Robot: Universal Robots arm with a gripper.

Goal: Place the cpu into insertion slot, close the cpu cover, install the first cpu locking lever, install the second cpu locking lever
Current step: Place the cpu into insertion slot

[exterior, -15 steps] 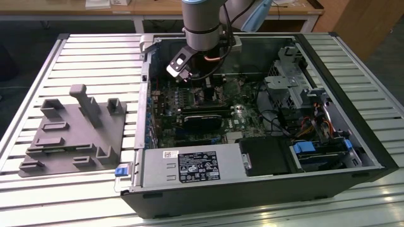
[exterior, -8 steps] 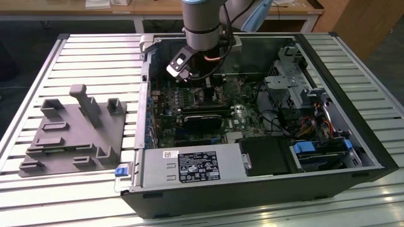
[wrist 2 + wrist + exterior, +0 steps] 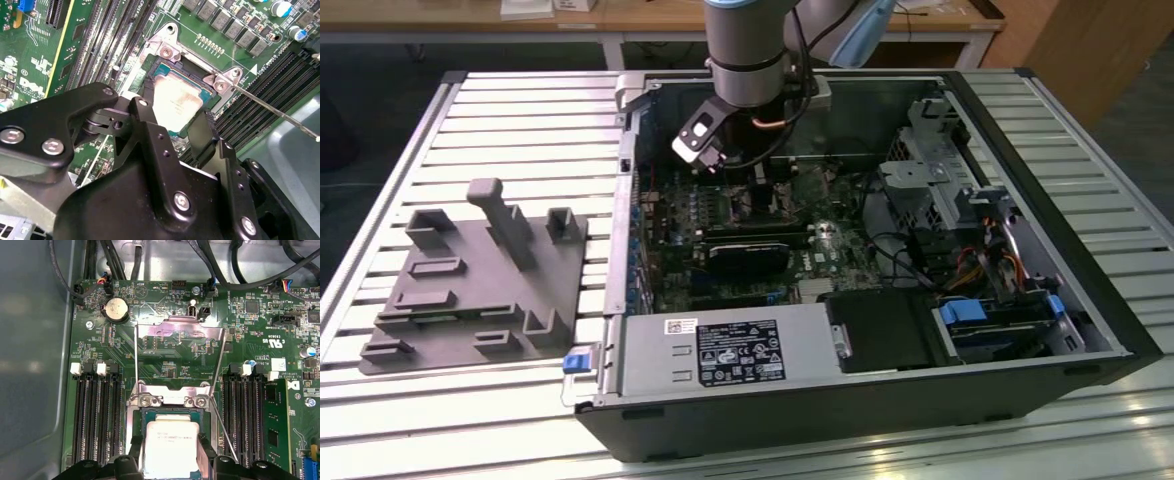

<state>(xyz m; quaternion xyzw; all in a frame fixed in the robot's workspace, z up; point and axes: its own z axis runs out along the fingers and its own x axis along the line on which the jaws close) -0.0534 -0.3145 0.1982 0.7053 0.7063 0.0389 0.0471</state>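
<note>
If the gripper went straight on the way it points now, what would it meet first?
Most likely the cpu, which lies directly ahead of the gripper at the insertion slot. Whether any gap remains between them is unclear.

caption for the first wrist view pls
Black gripper at pale silvery square cpu, thin grey metal cpu cover swung open.

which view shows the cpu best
The first wrist view: the cpu faces the camera, its pale metal face sitting in the insertion slot. The second wrist view shows it slanted, partly behind the gripper. In the exterior view the arm stands over that spot.
</note>
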